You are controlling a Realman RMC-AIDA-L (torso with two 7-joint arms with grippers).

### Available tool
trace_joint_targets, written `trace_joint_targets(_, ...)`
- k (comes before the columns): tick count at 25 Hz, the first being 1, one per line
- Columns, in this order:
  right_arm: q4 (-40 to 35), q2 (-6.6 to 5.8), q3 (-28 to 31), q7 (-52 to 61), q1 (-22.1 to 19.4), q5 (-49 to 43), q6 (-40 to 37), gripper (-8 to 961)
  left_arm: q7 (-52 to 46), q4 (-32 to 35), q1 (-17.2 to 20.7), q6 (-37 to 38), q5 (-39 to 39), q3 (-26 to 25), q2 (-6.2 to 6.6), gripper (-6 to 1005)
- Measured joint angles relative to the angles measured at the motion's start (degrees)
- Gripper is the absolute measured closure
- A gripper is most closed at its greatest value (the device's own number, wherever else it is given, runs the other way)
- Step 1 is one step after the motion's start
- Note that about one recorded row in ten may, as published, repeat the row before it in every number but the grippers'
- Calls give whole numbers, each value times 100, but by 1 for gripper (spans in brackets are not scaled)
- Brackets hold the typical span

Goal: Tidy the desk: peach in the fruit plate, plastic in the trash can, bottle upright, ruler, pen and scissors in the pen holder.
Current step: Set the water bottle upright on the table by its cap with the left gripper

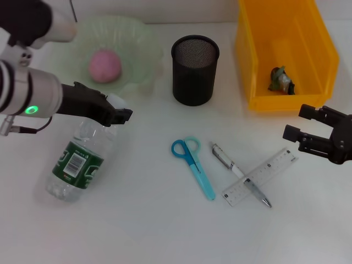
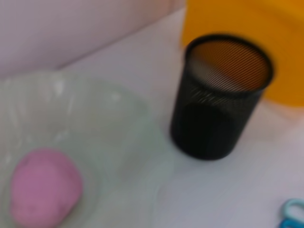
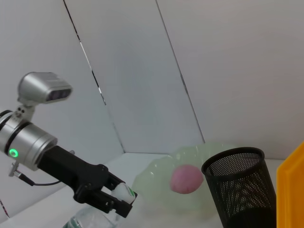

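A clear bottle (image 1: 80, 157) with a green label lies on the table at the left. My left gripper (image 1: 120, 113) is at its white cap (image 3: 123, 192), with a finger on either side of the neck. The pink peach (image 1: 105, 66) sits in the pale green fruit plate (image 1: 144, 43). Crumpled plastic (image 1: 281, 80) lies inside the yellow trash can (image 1: 258, 66). Blue scissors (image 1: 193, 163), a pen (image 1: 237, 172) and a clear ruler (image 1: 270, 169) lie in front of the black mesh pen holder (image 1: 194, 70); the pen crosses the ruler. My right gripper (image 1: 301, 124) hovers open at the right, beside the ruler.
The pen holder stands between the fruit plate and the trash can, with narrow gaps on both sides. White table surface stretches along the front edge below the scissors and the bottle. A wall runs behind the plate.
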Motion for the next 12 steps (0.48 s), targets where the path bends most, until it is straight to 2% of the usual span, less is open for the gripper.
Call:
trace_joint_targets(1, 0, 0, 7, 5, 2, 0, -4, 126, 0, 0, 0, 0, 0, 0, 0, 546)
trace_joint_targets(2, -7, 0, 11, 23, 3, 0, -8, 126, 606, -54, 188, -12, -461, -272, -4, 546)
trace_joint_targets(6, -41, 0, 15, 136, 10, 0, -28, 127, 2086, -217, 682, 13, -1816, -808, 2, 545)
trace_joint_targets(9, -45, 1, 14, 201, 50, 0, -38, 127, 3244, -472, 990, -11, -2650, -915, -1, 545)
trace_joint_targets(12, -45, 0, 13, 279, 105, 0, -85, 127, 4109, -838, 1136, 1, -3181, -972, 2, 545)
